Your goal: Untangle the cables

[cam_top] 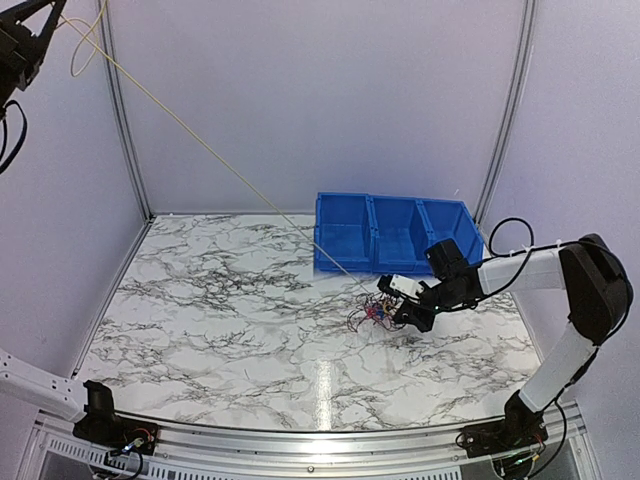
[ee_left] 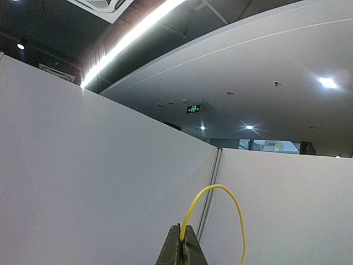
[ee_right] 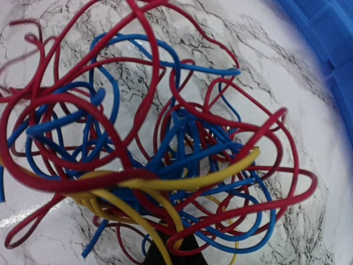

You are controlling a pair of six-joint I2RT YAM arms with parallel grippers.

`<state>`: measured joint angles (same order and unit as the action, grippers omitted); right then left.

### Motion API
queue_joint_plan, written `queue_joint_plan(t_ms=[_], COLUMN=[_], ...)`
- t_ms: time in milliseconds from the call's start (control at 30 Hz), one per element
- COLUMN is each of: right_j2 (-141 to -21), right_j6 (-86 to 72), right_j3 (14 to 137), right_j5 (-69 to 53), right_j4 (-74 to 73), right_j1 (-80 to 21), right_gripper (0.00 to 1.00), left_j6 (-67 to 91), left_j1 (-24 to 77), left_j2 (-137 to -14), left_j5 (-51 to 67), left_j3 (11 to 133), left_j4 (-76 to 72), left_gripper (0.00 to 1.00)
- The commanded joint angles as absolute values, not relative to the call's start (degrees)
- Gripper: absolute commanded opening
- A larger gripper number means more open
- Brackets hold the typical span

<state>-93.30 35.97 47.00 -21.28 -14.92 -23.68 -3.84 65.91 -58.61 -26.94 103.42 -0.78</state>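
White panel walls close off a marble-patterned table (cam_top: pixel 220 330), and we see a row of blue bins (cam_top: pixel 395 232) at its far right side. The cables (cam_top: pixel 372 316) sit on the table just in front of the bins, a small loose bunch of red, blue and yellow strands. From the right wrist view we find them looped through one another in a dense knot, with the marble beneath them and the blue wall of a bin at the upper right.

One yellow wire (cam_top: pixel 200 143) leaves the bunch and runs in a straight, taut line up and across to the far left corner of the top view. There the left fingers (cam_top: pixel 25 38) are raised high above the table. The left wrist view shows them pressed together on this yellow wire, which arches out of their tips in a narrow loop against the white wall.

The right arm reaches in from the right edge, and the right fingers (cam_top: pixel 412 316) are down at the right side of the bunch, touching it. At the bottom of the right wrist view their dark tips look clenched, with yellow and red strands crossing right over them. We cannot tell whether any strand is actually pinched between them.
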Motion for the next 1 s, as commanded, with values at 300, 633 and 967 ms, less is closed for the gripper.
queue_joint_plan(t_ms=[300,633,967], right_j2=[-96.9,-86.9,-77.8], right_j6=[33.3,36.0,37.2], right_j3=[48.4,47.3,46.9], right_j5=[-7.3,-12.9,-18.0], right_j4=[-18.3,-23.5,-28.4], right_j1=[-19.7,-19.7,-22.8], right_gripper=[0.0,0.0,0.08], left_j6=[-5.2,7.7,32.1], left_j1=[65.8,65.8,65.8], left_j2=[-53.7,-53.6,-49.3], left_j5=[-32.0,-32.4,-31.6], left_j3=[110.1,78.8,44.3], left_j4=[-0.2,4.4,13.0], left_gripper=[0.0,0.0,0.0])
